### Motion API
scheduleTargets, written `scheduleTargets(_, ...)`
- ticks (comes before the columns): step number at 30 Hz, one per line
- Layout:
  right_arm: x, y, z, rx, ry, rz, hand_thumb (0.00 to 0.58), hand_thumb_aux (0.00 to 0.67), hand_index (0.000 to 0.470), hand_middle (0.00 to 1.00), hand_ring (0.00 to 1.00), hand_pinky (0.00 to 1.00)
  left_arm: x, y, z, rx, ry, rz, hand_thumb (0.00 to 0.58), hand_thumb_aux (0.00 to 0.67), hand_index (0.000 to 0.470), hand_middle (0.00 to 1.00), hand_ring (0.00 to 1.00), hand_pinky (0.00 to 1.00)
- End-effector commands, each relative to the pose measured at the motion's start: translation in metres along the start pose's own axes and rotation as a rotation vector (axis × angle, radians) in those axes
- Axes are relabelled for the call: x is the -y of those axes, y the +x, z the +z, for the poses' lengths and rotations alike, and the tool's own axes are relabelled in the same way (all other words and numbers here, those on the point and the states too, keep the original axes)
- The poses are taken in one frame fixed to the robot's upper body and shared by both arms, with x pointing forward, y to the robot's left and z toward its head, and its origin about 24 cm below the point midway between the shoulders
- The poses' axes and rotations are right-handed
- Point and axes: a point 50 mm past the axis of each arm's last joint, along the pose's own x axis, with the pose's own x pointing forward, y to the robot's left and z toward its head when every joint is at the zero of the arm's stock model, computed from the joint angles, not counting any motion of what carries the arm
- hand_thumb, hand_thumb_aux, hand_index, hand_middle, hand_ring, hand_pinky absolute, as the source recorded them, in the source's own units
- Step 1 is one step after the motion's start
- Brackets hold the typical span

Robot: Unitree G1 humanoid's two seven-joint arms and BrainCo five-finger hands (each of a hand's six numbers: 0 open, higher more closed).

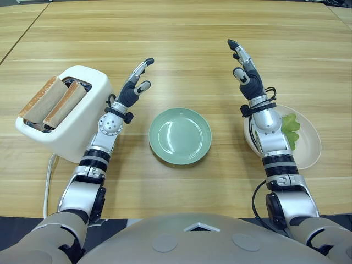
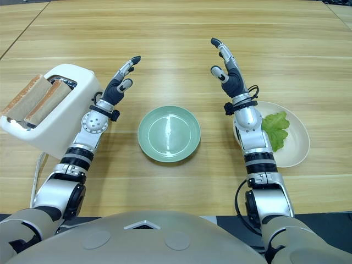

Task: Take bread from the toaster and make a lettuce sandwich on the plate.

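1. Green plate [image 1: 180, 135] sits at frame centre, nothing built on it yet; I judge fetching bread is the step in hand.
2. The white toaster [image 1: 91, 107] is at the left edge, two bread slices [image 1: 42, 99] standing out of its slots.
3. My left hand [image 1: 135, 83] hovers just right of it, fingers extended, holding nothing.
4. My right hand [image 1: 246, 65] is raised at upper right, likewise spread and free; lettuce [image 1: 290, 131] lies in the cream dish [image 1: 311, 151] at the right edge.
5. I'd pinch the right-hand slice by its broad faces and lift along the slot, so the toaster isn't dragged.
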Motion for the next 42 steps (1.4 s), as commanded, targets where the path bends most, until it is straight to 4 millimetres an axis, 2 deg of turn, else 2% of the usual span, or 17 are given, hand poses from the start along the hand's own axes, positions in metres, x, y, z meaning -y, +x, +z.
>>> scheduleTargets(1, -0.002, 0.001, 0.0, 0.001, -0.008, 0.011, 0.0, 0.0, 0.0, 0.0, 0.0, 0.0, -0.001, 0.0, -0.002, -0.008, 0.016, -0.011, 0.0, 0.0, 0.0, 0.0, 0.0, 0.0)
scheduleTargets(7, -0.004, 0.003, 0.002, 0.003, -0.003, 0.01, 0.0, 0.0, 0.0, 0.0, 0.0, 0.0, -0.005, -0.002, 0.003, 0.03, 0.058, -0.002, 0.0, 0.0, 0.0, 0.0, 0.0, 0.0)
scheduleTargets(8, -0.005, 0.004, 0.002, 0.003, -0.003, 0.01, 0.0, 0.0, 0.0, 0.0, 0.0, 0.0, -0.009, 0.0, 0.015, 0.091, 0.088, 0.01, 0.0, 0.0, 0.0, 0.0, 0.0, 0.0)
scheduleTargets(10, -0.006, 0.006, 0.002, 0.001, -0.004, 0.007, 0.0, 0.0, 0.0, 0.0, 0.0, 0.0, -0.025, 0.003, 0.059, 0.311, 0.182, 0.042, 0.0, 0.0, 0.0, 0.0, 0.0, 0.0)
scheduleTargets(11, -0.007, 0.008, 0.003, 0.0, -0.007, 0.005, 0.0, 0.0, 0.0, 0.0, 0.0, 0.0, -0.039, 0.004, 0.084, 0.405, 0.193, 0.074, 0.0, 0.0, 0.0, 0.0, 0.0, 0.0)
scheduleTargets(13, -0.008, 0.01, 0.003, -0.002, -0.012, -0.001, 0.0, 0.0, 0.0, 0.0, 0.0, 0.0, -0.089, 0.005, 0.129, 0.531, 0.133, 0.221, 0.0, 0.0, 0.0, 0.0, 0.0, 0.0)
scheduleTargets(14, -0.009, 0.011, 0.003, -0.003, -0.014, -0.001, 0.0, 0.0, 0.0, 0.0, 0.0, 0.0, -0.12, 0.001, 0.148, 0.573, 0.107, 0.307, 0.0, 0.0, 0.0, 0.0, 0.0, 0.0)
scheduleTargets(16, -0.013, 0.015, 0.003, -0.001, -0.013, 0.002, 0.0, 0.0, 0.0, 0.0, 0.0, 0.0, -0.168, -0.018, 0.183, 0.65, 0.107, 0.406, 0.0, 0.0, 0.0, 0.0, 0.0, 0.0)
scheduleTargets(18, -0.017, 0.017, 0.003, -0.002, -0.013, 0.009, 0.0, 0.0, 0.0, 0.0, 0.0, 0.0, -0.192, -0.034, 0.209, 0.668, 0.121, 0.399, 0.0, 0.0, 0.0, 0.0, 0.0, 0.0)
scheduleTargets(20, -0.019, 0.017, 0.002, -0.005, -0.015, 0.017, 0.0, 0.0, 0.0, 0.0, 0.0, 0.0, -0.204, -0.042, 0.219, 0.596, 0.214, 0.366, 0.0, 0.0, 0.0, 0.0, 0.0, 0.0)
scheduleTargets(22, -0.02, 0.017, 0.002, -0.002, -0.016, 0.018, 0.0, 0.0, 0.0, 0.0, 0.0, 0.0, -0.209, -0.049, 0.221, 0.496, 0.424, 0.357, 0.0, 0.0, 0.0, 0.0, 0.0, 0.0)
scheduleTargets(24, -0.018, 0.015, 0.001, -0.004, -0.017, 0.014, 0.0, 0.0, 0.0, 0.0, 0.0, 0.0, -0.217, -0.054, 0.214, 0.359, 0.643, 0.391, 0.0, 0.0, 0.0, 0.0, 0.0, 0.0)
scheduleTargets(27, -0.015, 0.011, -0.001, -0.009, -0.021, 0.009, 0.0, 0.0, 0.0, 0.0, 0.0, 0.0, -0.225, -0.052, 0.177, 0.056, 0.917, 0.303, 0.0, 0.0, 0.0, 0.0, 0.0, 0.0)
scheduleTargets(31, -0.008, 0.006, -0.006, -0.023, -0.032, 0.001, 0.0, 0.0, 0.0, 0.0, 0.0, 0.0, -0.217, -0.062, 0.123, -0.255, 1.022, -0.006, 0.0, 0.0, 0.0, 0.0, 0.0, 0.0)
scheduleTargets(34, -0.005, 0.002, -0.009, -0.035, -0.04, -0.004, 0.0, 0.0, 0.0, 0.0, 0.0, 0.0, -0.201, -0.07, 0.096, -0.363, 0.991, -0.201, 0.0, 0.0, 0.0, 0.0, 0.0, 0.0)
scheduleTargets(37, 0.0, -0.002, -0.01, -0.042, -0.047, -0.012, 0.0, 0.0, 0.0, 0.0, 0.0, 0.0, -0.193, -0.075, 0.083, -0.408, 0.97, -0.297, 0.0, 0.0, 0.0, 0.0, 0.0, 0.0)
scheduleTargets(42, 0.001, -0.005, -0.01, -0.045, -0.05, -0.015, 0.0, 0.0, 0.0, 0.0, 0.0, 0.0, -0.196, -0.08, 0.077, -0.456, 0.987, -0.343, 0.0, 0.0, 0.0, 0.0, 0.0, 0.0)
